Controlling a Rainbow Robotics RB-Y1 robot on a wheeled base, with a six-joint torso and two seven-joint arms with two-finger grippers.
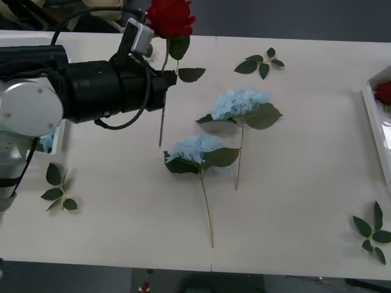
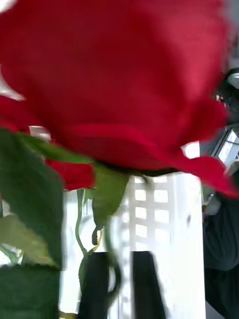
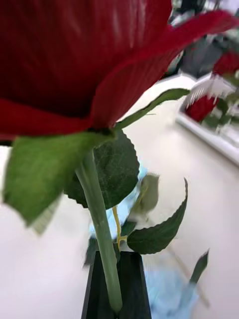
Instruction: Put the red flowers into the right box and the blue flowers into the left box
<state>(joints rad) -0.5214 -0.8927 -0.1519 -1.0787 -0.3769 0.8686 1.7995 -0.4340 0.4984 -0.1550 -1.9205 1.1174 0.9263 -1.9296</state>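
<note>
Nearest, left gripper (image 3: 115,294): black fingers closed on the stem of a red rose (image 1: 170,17), held clear of the table (image 1: 293,201), stem running roughly vertical, bloom uppermost. Beyond, two blue flowers (image 1: 238,104) lie mid-table, stems pointing toward the robot. Farther, right box (image 1: 374,116) at the table's right edge, red blooms already inside; it lies well to the held rose's right. Right gripper (image 2: 119,284): nearly closed, beside another rose's stem; grasp not determinable.
</note>
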